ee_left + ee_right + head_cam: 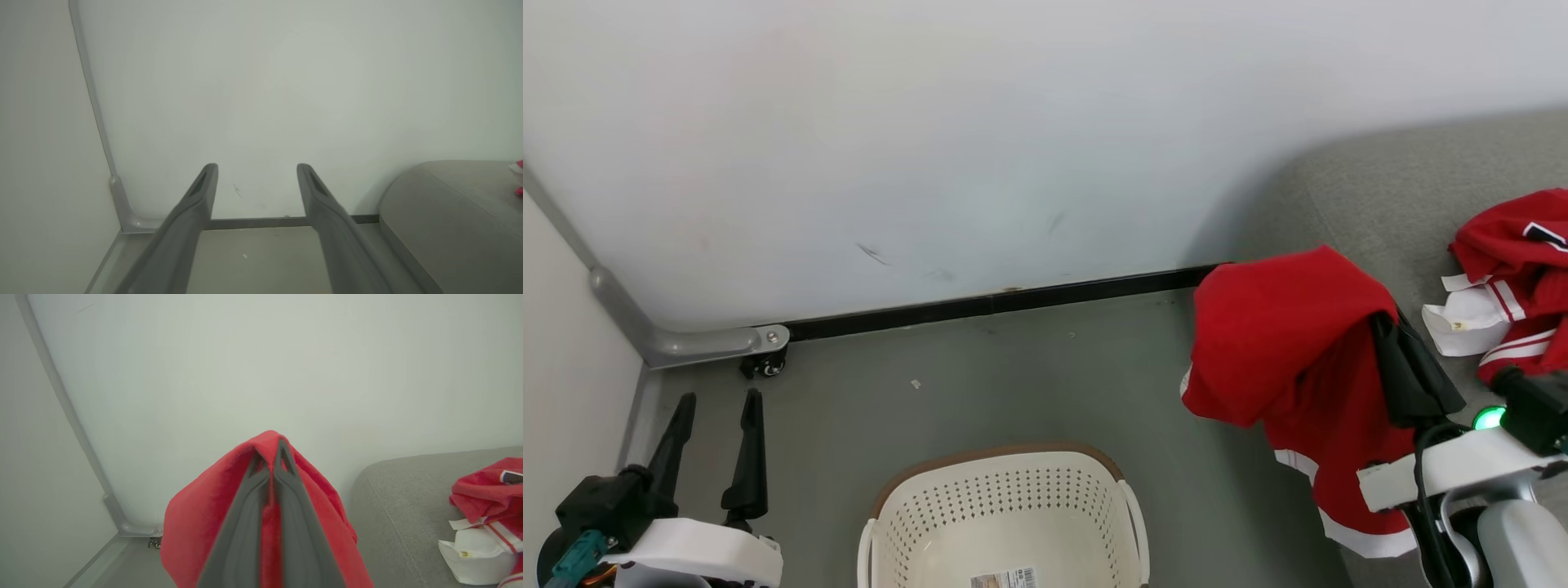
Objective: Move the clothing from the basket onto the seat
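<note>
A red garment [1274, 343] hangs pinched between the right gripper's [269, 457] closed fingers, its white-striped hem dangling below them, just short of the grey seat [1380, 188] to the fingers' right (a second red-and-white heap [1515, 269] already lies there). This looks like the carry step: next the fingers need to swing right over the seat, then part. The left gripper [719, 398] holds nothing, fingers spread, the basket [1005, 498] near their right.
</note>
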